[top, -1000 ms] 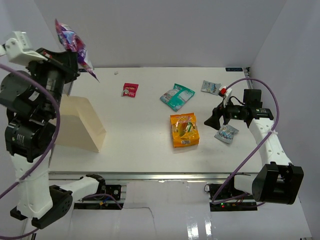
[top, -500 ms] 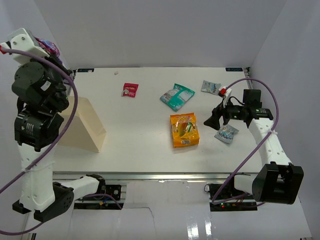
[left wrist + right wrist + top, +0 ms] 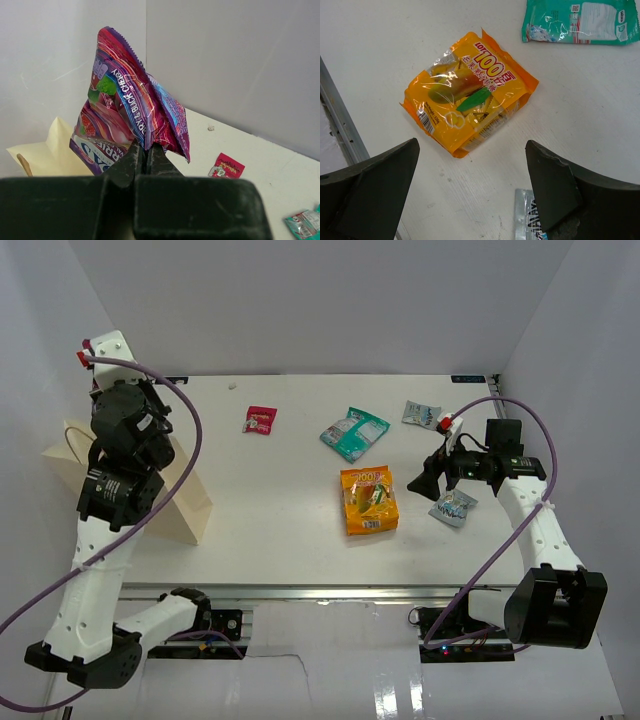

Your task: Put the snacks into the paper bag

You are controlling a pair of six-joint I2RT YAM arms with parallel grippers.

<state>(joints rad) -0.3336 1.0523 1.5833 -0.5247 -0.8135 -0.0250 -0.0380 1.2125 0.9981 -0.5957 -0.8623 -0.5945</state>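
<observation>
Now our left gripper [image 3: 145, 150], clamped tight on a purple snack packet [image 3: 131, 112], has swung down from high up to just above the paper bag [image 3: 47, 152], so we judge the drop is close. Our right gripper [image 3: 470, 187] hangs unmoved, jaws spread wide and holding nothing, well right of the bag, just right of the orange packet [image 3: 470, 107].

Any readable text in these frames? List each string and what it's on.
"& BLACK CHERRY": on the purple packet, running along its fold.
"LOT 100": on the orange packet, with Chinese characters beside it.
Too small or blurred to read: the print on the teal packet, the red packet, the far silver-blue packet and the near silver-blue packet.
</observation>
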